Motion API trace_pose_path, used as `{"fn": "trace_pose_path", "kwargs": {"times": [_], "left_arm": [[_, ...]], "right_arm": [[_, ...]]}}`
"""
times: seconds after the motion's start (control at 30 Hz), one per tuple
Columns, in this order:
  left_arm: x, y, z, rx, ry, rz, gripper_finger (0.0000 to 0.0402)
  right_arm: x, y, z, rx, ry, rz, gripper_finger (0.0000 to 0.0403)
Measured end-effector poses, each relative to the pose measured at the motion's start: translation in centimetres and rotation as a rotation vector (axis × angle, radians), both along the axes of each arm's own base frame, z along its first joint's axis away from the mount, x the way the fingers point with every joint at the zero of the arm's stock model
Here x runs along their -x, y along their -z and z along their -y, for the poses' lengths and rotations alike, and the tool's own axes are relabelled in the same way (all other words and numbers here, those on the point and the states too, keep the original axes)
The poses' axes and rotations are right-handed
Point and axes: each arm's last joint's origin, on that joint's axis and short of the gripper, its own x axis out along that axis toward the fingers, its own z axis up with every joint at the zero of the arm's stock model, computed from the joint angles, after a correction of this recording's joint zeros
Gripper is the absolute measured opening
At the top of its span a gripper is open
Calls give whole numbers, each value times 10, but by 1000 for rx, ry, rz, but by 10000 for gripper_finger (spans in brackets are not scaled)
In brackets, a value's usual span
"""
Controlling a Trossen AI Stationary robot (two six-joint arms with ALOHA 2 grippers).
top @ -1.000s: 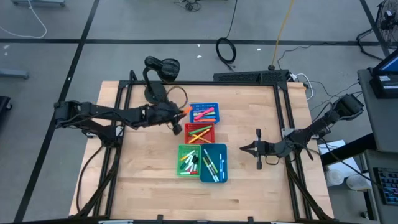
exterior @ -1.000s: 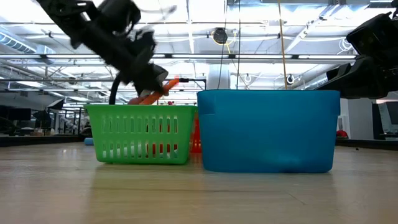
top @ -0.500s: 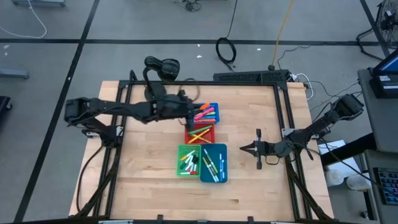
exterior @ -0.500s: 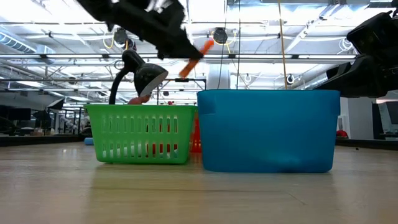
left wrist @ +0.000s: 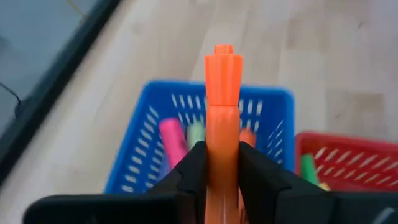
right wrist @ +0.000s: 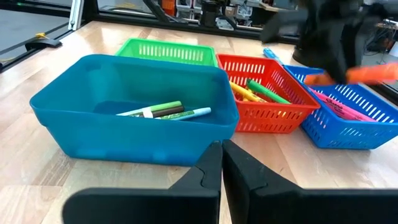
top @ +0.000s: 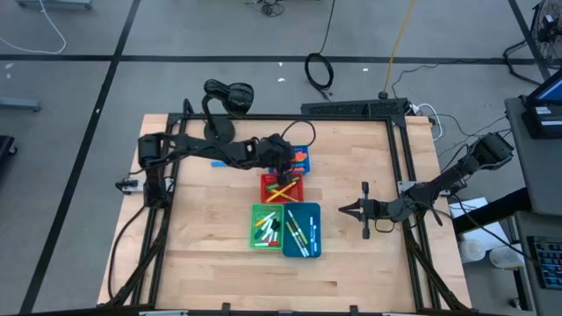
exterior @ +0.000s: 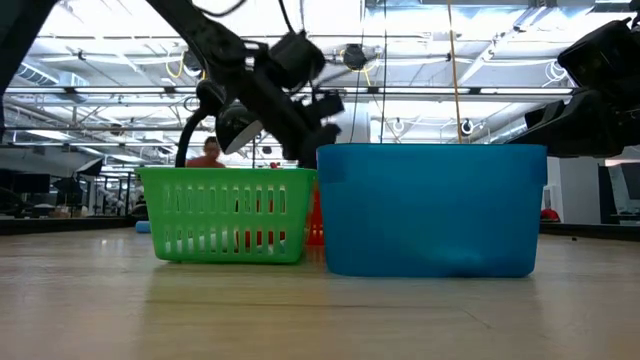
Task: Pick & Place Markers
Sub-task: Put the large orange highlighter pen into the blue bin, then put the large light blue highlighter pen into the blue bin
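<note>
While your left gripper [left wrist: 219, 163] has moved only a short way within the last second, it now hangs above the blue basket [top: 301, 158], and its fingers are clamped on an orange marker [left wrist: 221, 118] whose cap points out past the fingertips. That puts the marker directly over a bin that already holds pink, green and orange markers, so you appear close to the drop, though nothing is let go yet. Your right gripper [right wrist: 221, 163] waits well apart on the table's right side, fingers pressed together with nothing between them, facing the bins. From above you see the full layout: the blue basket farthest back, the red basket [top: 283, 189] next to it, then the green basket [top: 265, 226] and the solid teal bin [top: 303, 230] side by side. The left wrist camera shows the grip itself and what lies in the blue basket under it. The right wrist camera shows the markers resting inside the teal bin. The table-level camera hides every bin's contents and shows only the dark arm hanging behind the green basket.
</note>
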Motion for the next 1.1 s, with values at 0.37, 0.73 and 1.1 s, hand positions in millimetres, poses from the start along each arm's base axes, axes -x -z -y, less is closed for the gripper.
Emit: {"fn": "trace_pose_path", "kwargs": {"times": [0.37,0.73,1.1], "left_arm": [[-1,7,-4,35,-103,-4,182],[50,-35,7,33,-159,-278,213],[110,-21,-11,253,-486,-669,214]], "right_arm": [[0,0,0,-1,1,-2,0],[0,1,0,3,1,-12,0],[0,1,0,-10,3,-8,0]]}}
